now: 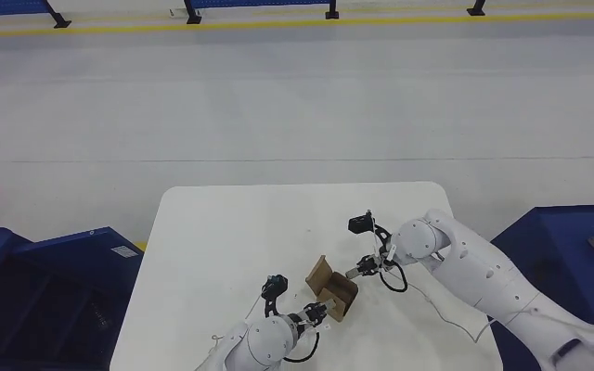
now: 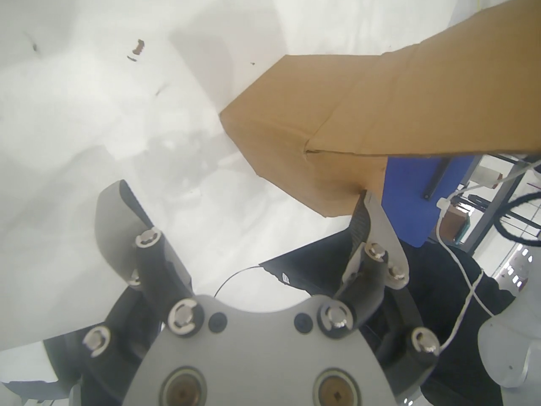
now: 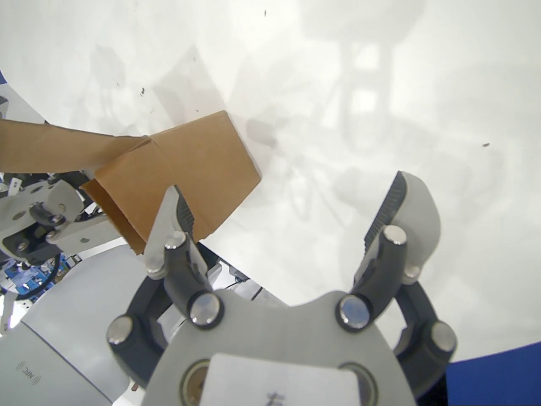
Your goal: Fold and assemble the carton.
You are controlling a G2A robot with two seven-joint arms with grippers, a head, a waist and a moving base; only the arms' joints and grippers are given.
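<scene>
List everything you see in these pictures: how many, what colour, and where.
carton: one, brown, partly folded, on the table toward the robot's side, between the two grippers
table: one, white, under both arms
blue containers: two, dark blue, on the floor at either side of the table
floor line: one, yellow, across the far floor
left gripper: one, grey and black, open, one fingertip at the carton's edge
right gripper: one, grey and black, open, close beside the carton
</scene>
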